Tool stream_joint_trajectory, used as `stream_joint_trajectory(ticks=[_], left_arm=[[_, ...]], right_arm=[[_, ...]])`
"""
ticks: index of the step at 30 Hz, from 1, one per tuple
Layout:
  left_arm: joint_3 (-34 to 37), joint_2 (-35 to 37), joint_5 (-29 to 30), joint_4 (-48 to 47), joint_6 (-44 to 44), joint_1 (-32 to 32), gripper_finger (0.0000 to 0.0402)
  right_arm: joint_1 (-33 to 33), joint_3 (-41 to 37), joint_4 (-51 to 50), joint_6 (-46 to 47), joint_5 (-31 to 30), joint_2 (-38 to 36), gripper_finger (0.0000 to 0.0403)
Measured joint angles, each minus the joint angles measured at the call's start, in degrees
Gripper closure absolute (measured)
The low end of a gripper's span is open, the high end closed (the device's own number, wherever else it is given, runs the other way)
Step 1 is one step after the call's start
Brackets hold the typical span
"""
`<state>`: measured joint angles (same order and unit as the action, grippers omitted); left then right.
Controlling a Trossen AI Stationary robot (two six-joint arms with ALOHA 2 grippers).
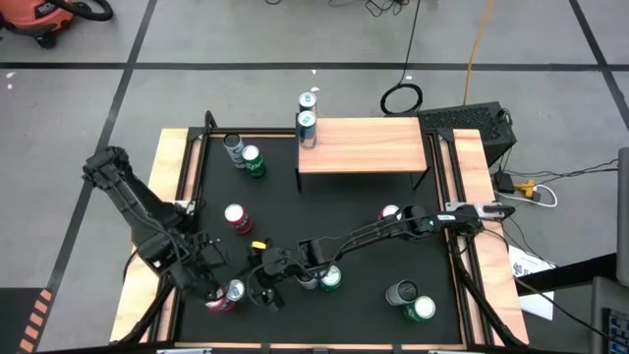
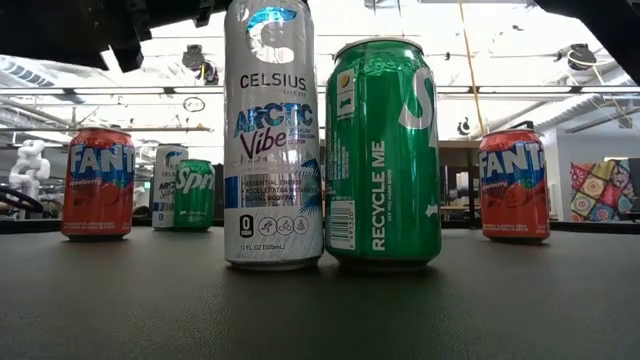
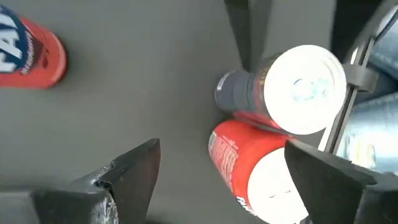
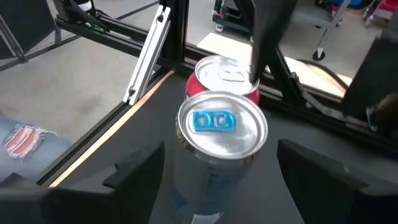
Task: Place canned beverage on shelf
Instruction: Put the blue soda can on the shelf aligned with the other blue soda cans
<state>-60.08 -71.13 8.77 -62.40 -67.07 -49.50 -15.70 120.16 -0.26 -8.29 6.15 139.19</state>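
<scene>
Your left claw [image 1: 224,295] sits low over the near left part of the black tabletop [image 1: 324,211], its fingers [image 3: 127,171] spread wide with nothing gripped. In the left wrist view a red can [image 3: 249,165] lies just ahead between them, beside a second can [image 3: 286,90] with a silver end; the two appear to touch, though the angle is poor. In the high view that red can [image 1: 233,292] lies at the claw's tip. Your right claw [image 1: 263,278] reaches across from the right side to the near middle, also spread wide and holding nothing. In the right wrist view a silver can with a blue tab [image 4: 221,134] stands upright just ahead between its fingers [image 4: 140,165], with a red can [image 4: 225,78] close behind it. The shelf [image 1: 362,145] stands at the far side of the tabletop, well apart from both claws. One silver can [image 1: 307,128] stands on its left end, and another [image 1: 309,102] shows just beyond it; you cannot tell whether that one rests on the shelf. Left of the shelf, a silver can [image 1: 233,147] and a green can [image 1: 254,160] stand close together. A red can [image 1: 236,216] stands alone mid-left. A green can [image 1: 331,278] stands near the right arm [image 1: 393,226], and two more cans [image 1: 411,300] sit near right. In the low view a tall silver can [image 2: 273,135] and a green can [image 2: 382,150] stand side by side.
</scene>
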Motion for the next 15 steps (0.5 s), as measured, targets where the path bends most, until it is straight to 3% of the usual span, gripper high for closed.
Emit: stream_joint_trajectory(ticks=[10,15], left_arm=[[-0.2,-2.0,16.4,1.8,-7.6,-9.6,0.0068],[-0.2,-6.3,20.0,5.6,-7.5,-11.4,0.0068]], right_arm=[[0.0,0.0,-8.2,0.1,0.0,-4.5,0.0103],[0.2,0.0,-15.1,-0.7,0.0,-8.6,0.0103]])
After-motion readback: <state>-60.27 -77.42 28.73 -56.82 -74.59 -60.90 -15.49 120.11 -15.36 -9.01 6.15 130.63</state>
